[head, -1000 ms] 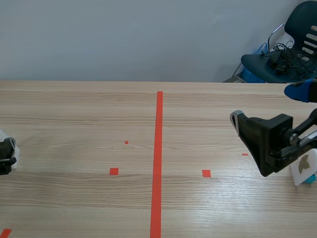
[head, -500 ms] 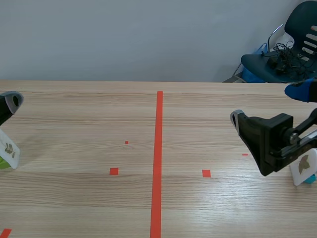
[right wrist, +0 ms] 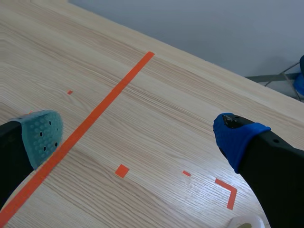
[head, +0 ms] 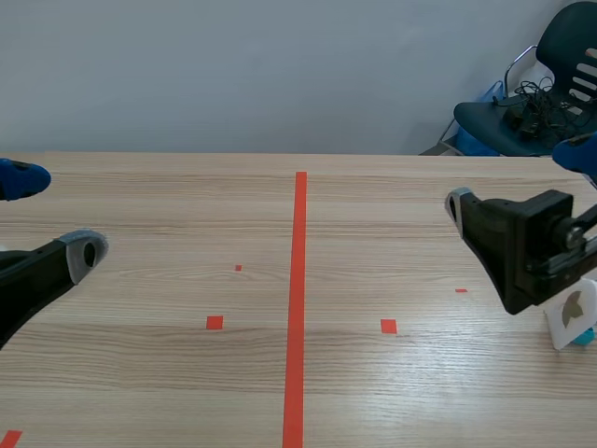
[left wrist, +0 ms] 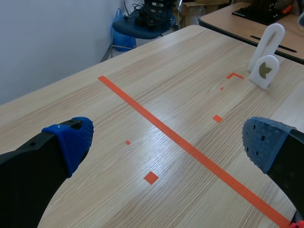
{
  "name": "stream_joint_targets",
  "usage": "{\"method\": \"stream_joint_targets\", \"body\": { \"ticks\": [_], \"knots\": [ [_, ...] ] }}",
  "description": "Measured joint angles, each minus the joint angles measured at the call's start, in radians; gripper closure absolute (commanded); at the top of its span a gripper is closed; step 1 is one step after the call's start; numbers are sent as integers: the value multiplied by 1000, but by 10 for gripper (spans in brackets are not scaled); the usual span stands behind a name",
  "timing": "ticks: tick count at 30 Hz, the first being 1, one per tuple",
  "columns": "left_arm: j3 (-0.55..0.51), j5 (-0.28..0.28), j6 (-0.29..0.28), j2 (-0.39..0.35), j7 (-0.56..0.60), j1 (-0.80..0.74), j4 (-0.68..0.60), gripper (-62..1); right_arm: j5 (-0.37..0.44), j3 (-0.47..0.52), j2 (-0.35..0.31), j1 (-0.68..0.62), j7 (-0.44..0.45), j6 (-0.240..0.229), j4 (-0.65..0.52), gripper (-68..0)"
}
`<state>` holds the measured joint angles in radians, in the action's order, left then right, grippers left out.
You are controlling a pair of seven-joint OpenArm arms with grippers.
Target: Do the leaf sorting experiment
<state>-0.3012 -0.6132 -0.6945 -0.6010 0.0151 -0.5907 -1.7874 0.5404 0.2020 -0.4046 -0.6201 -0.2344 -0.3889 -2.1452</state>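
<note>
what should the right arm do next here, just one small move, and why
Probably turn the right gripper outward and down toward the white standing card with a brown leaf shape. The gripper's fingers are open with nothing between them, it hangs over a bare part of the light wooden table, and that card, close beside the arm, is the nearest leaf piece in view.

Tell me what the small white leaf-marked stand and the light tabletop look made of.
Small white leaf-marked stand: probably plastic, matte; smooth uniform faces, rounded top. Light tabletop: wood or wood-look laminate, satin; long straight grain, soft glare. Cannot tell which.
</note>
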Motion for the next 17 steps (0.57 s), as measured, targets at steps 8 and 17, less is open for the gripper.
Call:
{"method": "stream_joint_targets", "body": {
  "ticks": [8,17],
  "knots": [
    [0,3,2,0,-4,3,17,-623,10,0,0,-21,-3,0,0,-679],
    [0,3,2,0,-4,4,19,-623,10,0,0,-21,-3,0,0,-679]
  ]
}}
